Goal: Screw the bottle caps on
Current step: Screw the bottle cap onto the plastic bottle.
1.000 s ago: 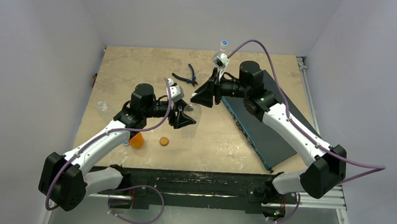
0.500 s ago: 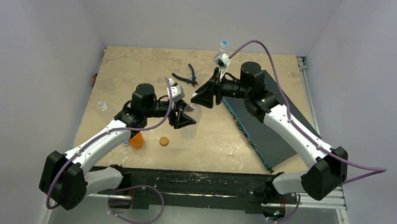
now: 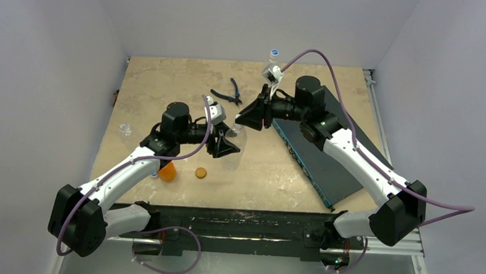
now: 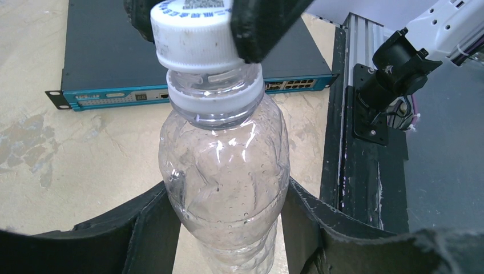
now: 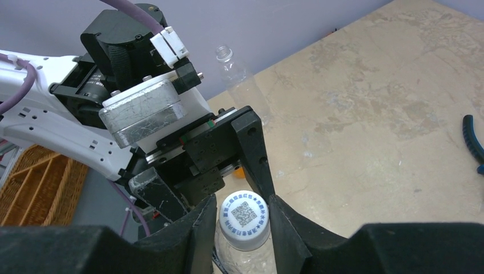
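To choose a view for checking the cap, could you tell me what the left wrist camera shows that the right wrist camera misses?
Only left wrist: the body of the clear bottle clamped in the left hand, and the blue-fronted box behind. Only right wrist: the whole printed code atop the white cap, a second uncapped bottle, a pliers handle. Both: that cap on the neck, pinched by the right hand.

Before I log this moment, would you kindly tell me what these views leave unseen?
Left wrist: base of the clear bottle, cut off by the bottom edge.
Left wrist: neck threads, hidden under the white cap; how far it is screwed on is unclear.
Top external: that cap, covered by the right gripper.
Right wrist: the cap's print, too small to read.
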Tool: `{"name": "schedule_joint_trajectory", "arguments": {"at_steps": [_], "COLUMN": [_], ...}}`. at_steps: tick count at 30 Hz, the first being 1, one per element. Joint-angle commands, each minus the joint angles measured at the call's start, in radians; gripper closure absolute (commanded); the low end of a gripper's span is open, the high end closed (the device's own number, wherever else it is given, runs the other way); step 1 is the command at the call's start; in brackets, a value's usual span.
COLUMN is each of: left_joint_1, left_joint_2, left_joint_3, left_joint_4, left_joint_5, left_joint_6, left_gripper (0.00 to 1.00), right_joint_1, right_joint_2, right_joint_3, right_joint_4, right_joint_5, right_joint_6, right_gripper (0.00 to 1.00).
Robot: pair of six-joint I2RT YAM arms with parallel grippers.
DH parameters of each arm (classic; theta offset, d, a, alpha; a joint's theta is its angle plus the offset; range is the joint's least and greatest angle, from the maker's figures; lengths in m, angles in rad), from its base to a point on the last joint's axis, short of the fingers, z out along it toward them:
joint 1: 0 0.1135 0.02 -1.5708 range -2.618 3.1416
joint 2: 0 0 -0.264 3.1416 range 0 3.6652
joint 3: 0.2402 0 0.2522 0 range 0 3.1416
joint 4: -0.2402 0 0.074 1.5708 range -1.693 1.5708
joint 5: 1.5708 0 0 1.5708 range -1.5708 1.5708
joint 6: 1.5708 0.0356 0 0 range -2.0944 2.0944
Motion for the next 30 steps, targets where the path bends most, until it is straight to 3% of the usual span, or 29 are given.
{"name": "schedule_joint_trajectory", "arguments": {"at_steps": [1,11,23,30], "left_joint_1": [0.008,0.008,0.008,0.008], "left_joint_2": [-0.002,0.015,0.008,-0.009], "left_joint_3": [0.037,0.066,0.084,0.094], "left_joint_4": [0.024,0.017,0.000,-0.004], "left_joint_5": [0.026,0.096,0.237,0.223], "left_joint_6": [-0.009,-0.034,-0.076,-0.086], "left_gripper": [1.00,1.00,1.00,1.00], "right_joint_1": [0.002,0.001,0.001,0.002], "right_joint_2": [-0.018,-0.023,-0.029,-0.019], "right_joint_3": [-0.002,0.014,0.042,0.052], "right_joint_4": [0.032,-0.015,-0.095,-0.109], "right_joint_5": [0.012,-0.017,-0.173,-0.237], "right_joint_6": [0.008,-0.058,-0.193,-0.194], "right_gripper": [0.61,0.77,0.84,0.86]}}
